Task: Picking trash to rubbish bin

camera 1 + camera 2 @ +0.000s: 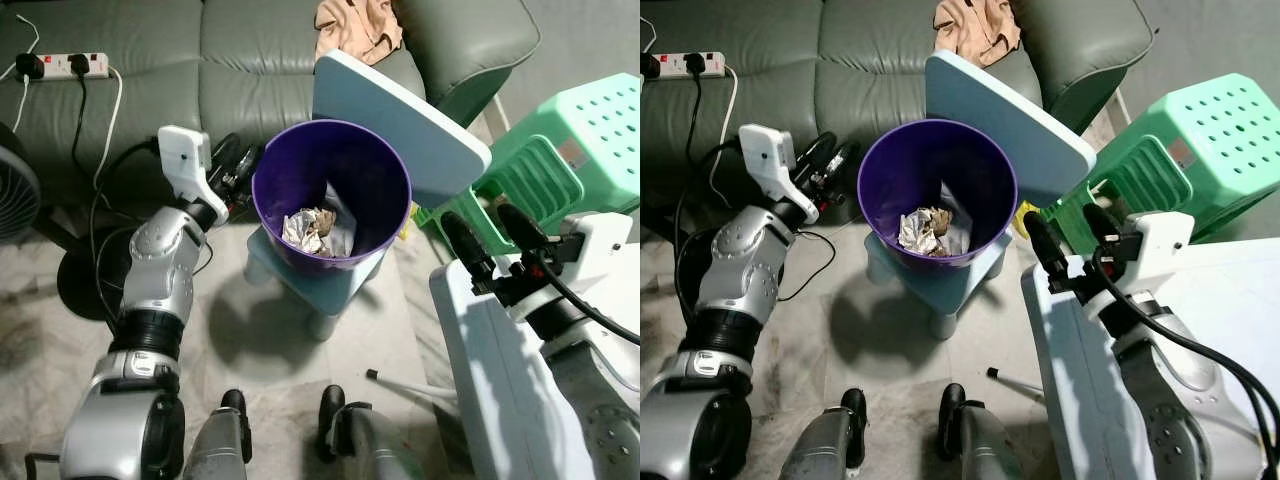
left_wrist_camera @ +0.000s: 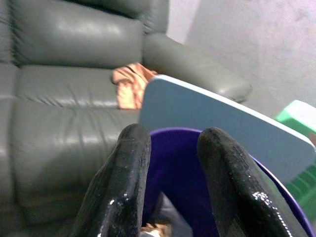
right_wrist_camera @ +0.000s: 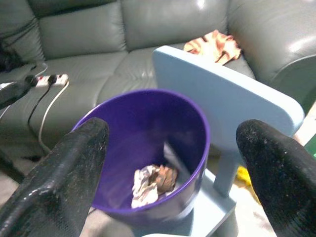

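Grey leather sofa (image 1: 200,70) across the back of a living room, pale mottled floor (image 1: 260,340) in front. Far left on the sofa seat: white power strip (image 1: 70,65) with black plugs and trailing cables; at the left edge, part of a dark fan (image 1: 15,195). Next along, left gripper (image 1: 236,168) raised just beside the left rim of the purple rubbish bin (image 1: 385,165) — black fingers (image 2: 123,177) close together with a narrow gap, nothing between them, pointing at the bin's wall. Bin standing upright on the seat of a small light-blue chair (image 1: 400,120), chair back rising behind and to the right of it. Crumpled trash (image 1: 310,230) — whitish paper with a brownish scrap — lying at the bottom of the bin, resting against a pale sheet. Orange-tan cloth (image 1: 360,25) bunched on the sofa behind the chair. On the floor below the chair, a thin dark-tipped stick (image 1: 400,382). Right of the bin, right gripper (image 1: 495,232) held apart from it, fingers (image 3: 64,177) spread wide and empty, bin framed between them. Mint-green perforated plastic stool (image 1: 590,130) standing upright at far right.
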Controlling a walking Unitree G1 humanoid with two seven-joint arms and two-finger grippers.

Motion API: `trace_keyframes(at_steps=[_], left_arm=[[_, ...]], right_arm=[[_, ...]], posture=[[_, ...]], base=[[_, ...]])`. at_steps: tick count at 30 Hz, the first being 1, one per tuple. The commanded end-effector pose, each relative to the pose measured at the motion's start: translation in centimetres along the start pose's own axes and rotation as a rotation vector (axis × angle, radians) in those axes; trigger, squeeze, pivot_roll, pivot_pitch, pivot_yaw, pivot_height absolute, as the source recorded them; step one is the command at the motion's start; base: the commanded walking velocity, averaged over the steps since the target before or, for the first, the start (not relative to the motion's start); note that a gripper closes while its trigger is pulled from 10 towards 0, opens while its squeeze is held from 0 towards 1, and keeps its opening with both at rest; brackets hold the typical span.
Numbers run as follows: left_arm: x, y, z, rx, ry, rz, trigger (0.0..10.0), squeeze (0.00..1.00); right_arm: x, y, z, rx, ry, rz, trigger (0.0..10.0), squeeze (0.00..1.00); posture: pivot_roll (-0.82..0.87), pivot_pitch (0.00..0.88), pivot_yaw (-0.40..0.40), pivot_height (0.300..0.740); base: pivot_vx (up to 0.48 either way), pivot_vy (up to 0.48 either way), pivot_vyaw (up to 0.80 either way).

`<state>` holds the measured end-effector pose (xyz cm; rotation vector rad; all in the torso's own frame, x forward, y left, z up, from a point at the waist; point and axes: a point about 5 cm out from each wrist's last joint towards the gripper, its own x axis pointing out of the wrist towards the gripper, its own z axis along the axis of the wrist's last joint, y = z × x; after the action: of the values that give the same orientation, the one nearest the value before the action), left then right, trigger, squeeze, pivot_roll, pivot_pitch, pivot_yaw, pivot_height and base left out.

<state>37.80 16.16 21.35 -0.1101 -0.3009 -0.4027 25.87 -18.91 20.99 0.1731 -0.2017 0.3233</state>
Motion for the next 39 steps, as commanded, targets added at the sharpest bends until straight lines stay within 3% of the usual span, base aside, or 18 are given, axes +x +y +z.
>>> trace_keyframes(at_steps=[1, 6, 9, 17, 24, 26, 28, 29, 39], left_arm=[[-0.5, -0.3, -0.3, 0.023, 0.012, 0.024, 10.0, 0.00], [-2.2, -0.7, -0.9, 0.025, 0.020, 0.157, 10.0, 0.00], [-2.7, -1.2, -1.3, 0.024, 0.037, 0.179, 10.0, 0.00], [-3.2, -1.5, -2.2, -0.017, 0.067, 0.247, 10.0, 0.00], [-2.6, -1.2, -2.3, -0.042, 0.074, 0.299, 10.0, 0.00], [-2.4, -0.9, -2.2, 0.036, 0.081, 0.327, 10.0, 0.00], [-2.3, -0.8, -2.5, 0.028, 0.085, 0.339, 10.0, 0.00], [-2.3, -0.8, -2.5, 0.074, 0.083, 0.345, 10.0, 0.00], [-1.8, -1.1, -3.5, -0.016, 0.094, 0.365, 10.0, 0.00]], right_arm=[[-0.2, -0.4, -0.6, -0.006, 0.000, -0.023, 10.0, 0.00], [0.8, -1.2, -1.7, -0.012, -0.033, -0.113, 10.0, 0.00], [1.3, -1.6, -2.2, -0.004, -0.048, -0.142, 10.0, 0.00], [2.4, -2.1, -3.1, -0.018, -0.062, -0.165, 10.0, 0.00], [3.4, -3.0, -4.1, -0.042, -0.065, -0.202, 10.0, 0.00], [3.7, -3.3, -4.5, -0.061, -0.053, -0.207, 10.0, 0.00], [4.0, -3.3, -4.8, -0.051, -0.047, -0.203, 10.0, 0.00], [4.3, -3.4, -4.9, -0.060, -0.044, -0.199, 10.0, 0.00], [5.4, -3.7, -5.7, -0.075, -0.027, -0.189, 10.0, 0.00]], posture=[[-0.02, 0.236, -0.088, 0.740], [0.00, 0.195, -0.089, 0.740], [0.01, 0.173, -0.091, 0.740], [0.03, 0.086, -0.087, 0.740], [0.05, 0.021, -0.100, 0.740], [0.05, 0.010, -0.104, 0.740], [0.05, 0.000, -0.104, 0.740], [0.05, 0.000, -0.110, 0.740], [0.07, 0.000, -0.136, 0.740]], base=[[0.000, 0.000, 0.00], [0.000, 0.000, 0.00], [0.000, 0.000, 0.00], [0.000, 0.000, 0.00], [0.000, 0.000, 0.00], [0.000, 0.000, 0.00], [0.000, 0.000, 0.00], [0.000, 0.000, 0.00], [0.000, 0.000, 0.00]])
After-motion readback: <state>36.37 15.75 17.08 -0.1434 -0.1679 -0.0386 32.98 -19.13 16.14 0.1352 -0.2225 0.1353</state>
